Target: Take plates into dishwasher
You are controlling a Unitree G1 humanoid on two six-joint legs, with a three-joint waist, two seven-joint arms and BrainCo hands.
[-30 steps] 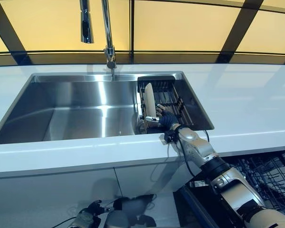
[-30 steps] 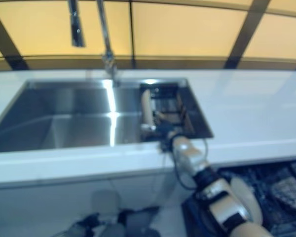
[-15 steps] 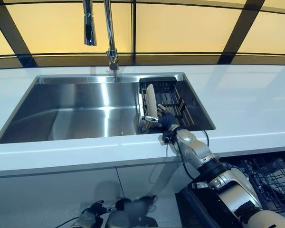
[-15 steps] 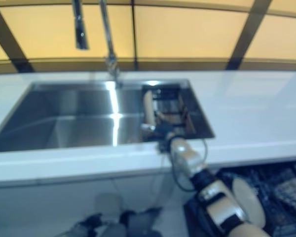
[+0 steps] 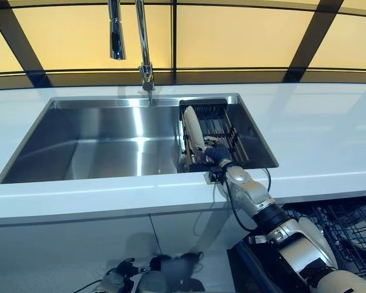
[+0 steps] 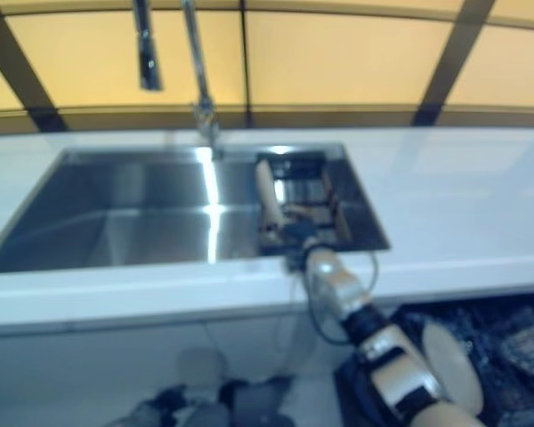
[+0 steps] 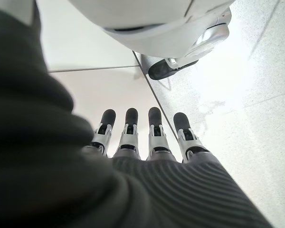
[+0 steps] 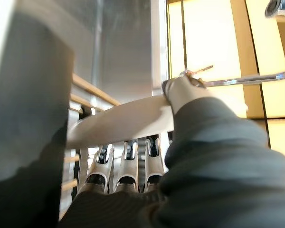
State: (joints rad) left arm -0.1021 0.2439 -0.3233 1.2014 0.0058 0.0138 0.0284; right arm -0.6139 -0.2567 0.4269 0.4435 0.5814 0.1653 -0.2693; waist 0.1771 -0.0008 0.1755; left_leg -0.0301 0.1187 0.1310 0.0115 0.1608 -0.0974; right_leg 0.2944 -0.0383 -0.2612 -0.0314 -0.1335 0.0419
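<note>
A white plate stands on edge in the dark dish rack at the right end of the sink. My right hand reaches over the sink's front rim and is closing on the plate's lower edge. In the right wrist view the thumb lies over the plate and the fingers curl under it. My left hand hangs low by the cabinet front, open, with straight fingers and nothing in it.
The steel sink basin lies left of the rack, with a tall faucet behind it. White countertop runs all round. The open dishwasher's dark wire rack shows at the lower right, below the counter edge.
The whole view has shifted slightly. My right hand stays at the plate, and the plate now shows a little more of its face, leaning in the rack.
</note>
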